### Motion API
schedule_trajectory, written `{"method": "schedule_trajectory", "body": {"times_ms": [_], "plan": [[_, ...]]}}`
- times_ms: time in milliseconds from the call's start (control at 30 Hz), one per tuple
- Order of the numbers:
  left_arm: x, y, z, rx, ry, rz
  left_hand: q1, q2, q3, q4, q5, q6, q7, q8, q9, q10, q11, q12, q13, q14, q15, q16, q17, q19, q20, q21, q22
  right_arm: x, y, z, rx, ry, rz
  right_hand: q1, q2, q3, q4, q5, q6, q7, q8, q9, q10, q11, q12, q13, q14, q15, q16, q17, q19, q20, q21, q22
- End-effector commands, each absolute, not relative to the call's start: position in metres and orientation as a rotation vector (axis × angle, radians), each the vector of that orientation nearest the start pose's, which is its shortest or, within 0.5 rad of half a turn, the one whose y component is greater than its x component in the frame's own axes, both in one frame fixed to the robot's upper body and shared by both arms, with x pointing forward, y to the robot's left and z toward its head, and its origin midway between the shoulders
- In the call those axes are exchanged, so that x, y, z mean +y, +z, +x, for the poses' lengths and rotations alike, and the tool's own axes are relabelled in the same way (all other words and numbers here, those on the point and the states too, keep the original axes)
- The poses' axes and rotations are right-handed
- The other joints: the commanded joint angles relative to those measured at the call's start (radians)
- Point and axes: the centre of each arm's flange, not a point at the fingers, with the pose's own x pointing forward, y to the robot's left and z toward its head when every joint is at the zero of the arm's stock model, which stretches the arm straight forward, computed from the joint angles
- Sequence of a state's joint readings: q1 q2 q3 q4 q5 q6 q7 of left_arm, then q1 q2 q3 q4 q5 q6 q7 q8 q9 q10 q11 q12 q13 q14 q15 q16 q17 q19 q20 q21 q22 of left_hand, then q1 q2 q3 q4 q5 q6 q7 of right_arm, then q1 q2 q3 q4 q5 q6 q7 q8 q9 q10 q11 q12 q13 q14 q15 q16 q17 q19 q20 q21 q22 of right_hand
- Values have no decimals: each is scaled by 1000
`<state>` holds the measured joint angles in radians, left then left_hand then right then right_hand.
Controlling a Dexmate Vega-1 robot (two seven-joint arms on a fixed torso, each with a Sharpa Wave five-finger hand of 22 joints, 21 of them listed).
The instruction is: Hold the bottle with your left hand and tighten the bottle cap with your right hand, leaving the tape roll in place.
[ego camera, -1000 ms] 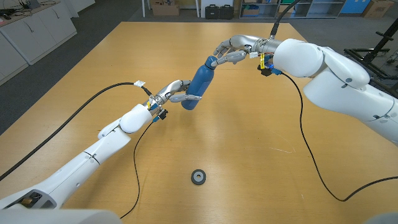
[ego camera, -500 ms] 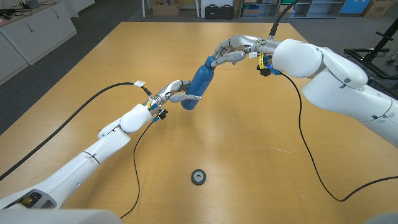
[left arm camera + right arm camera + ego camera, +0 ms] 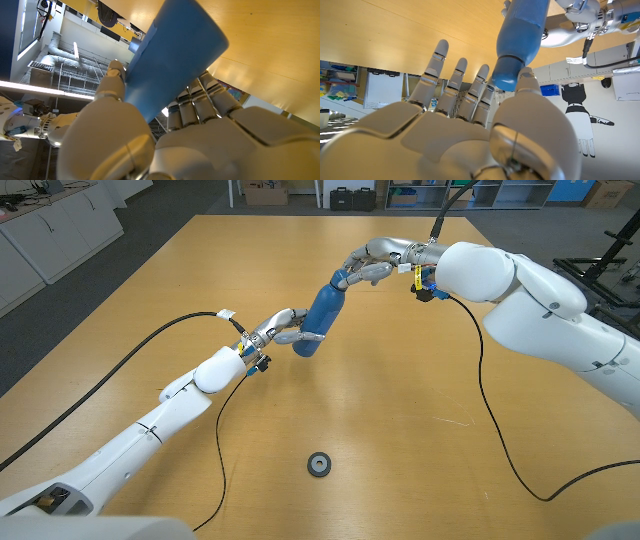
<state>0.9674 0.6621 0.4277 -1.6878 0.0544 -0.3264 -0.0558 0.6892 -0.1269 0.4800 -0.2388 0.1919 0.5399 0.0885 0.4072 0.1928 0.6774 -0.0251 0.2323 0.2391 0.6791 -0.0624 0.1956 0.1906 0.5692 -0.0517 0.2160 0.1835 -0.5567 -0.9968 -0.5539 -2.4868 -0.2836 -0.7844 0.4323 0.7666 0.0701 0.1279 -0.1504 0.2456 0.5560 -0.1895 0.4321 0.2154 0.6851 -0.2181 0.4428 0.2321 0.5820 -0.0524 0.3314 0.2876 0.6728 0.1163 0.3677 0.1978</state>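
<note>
Head view: the left hand [image 3: 280,328] grips the lower body of the tilted blue bottle [image 3: 320,312] above the wooden table [image 3: 400,400], while the right hand [image 3: 368,262] touches the bottle cap [image 3: 340,279]. The tape roll [image 3: 319,464] lies well apart, nearer the robot.

Left wrist view: fingers [image 3: 200,102] wrap the bottle.

Right wrist view: thumb touches the cap, fingers stand open.

Bare table [image 3: 400,400] surrounds the held bottle [image 3: 322,310]; the tape roll [image 3: 319,464] lies well apart.
</note>
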Motion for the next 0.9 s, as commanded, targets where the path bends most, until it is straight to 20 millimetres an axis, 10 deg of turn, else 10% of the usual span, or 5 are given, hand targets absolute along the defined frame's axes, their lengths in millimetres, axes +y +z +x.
{"method": "schedule_trajectory", "body": {"times_ms": [33,667,900], "plan": [[187,-21,562,-838,-417,787,44,136,79,74,7,176,-164,6,5,77,-75,-1,6,4,-157,2,2,-1,-121,0,3,-161,161,430,-610,133,-1336,35,28,17,4,-10,122,-25,39,0,110,-2,22,-1,75,-49,30,-1,39,-24,15,3],[187,-20,559,-847,-413,784,43,136,81,73,6,177,-165,4,6,78,-74,-1,7,4,-158,1,2,0,-121,0,3,-157,162,429,-560,140,-1358,50,73,40,20,-49,391,-7,116,-14,413,0,60,-9,299,-135,97,-23,118,-96,54,6],[186,-19,558,-851,-414,783,43,135,82,73,6,177,-165,4,6,80,-75,-1,8,4,-157,1,1,0,-121,0,3,-154,163,429,-540,153,-1380,50,76,43,22,-50,406,-5,121,-14,433,0,66,-2,319,-140,103,-23,125,-105,58,6]]}}
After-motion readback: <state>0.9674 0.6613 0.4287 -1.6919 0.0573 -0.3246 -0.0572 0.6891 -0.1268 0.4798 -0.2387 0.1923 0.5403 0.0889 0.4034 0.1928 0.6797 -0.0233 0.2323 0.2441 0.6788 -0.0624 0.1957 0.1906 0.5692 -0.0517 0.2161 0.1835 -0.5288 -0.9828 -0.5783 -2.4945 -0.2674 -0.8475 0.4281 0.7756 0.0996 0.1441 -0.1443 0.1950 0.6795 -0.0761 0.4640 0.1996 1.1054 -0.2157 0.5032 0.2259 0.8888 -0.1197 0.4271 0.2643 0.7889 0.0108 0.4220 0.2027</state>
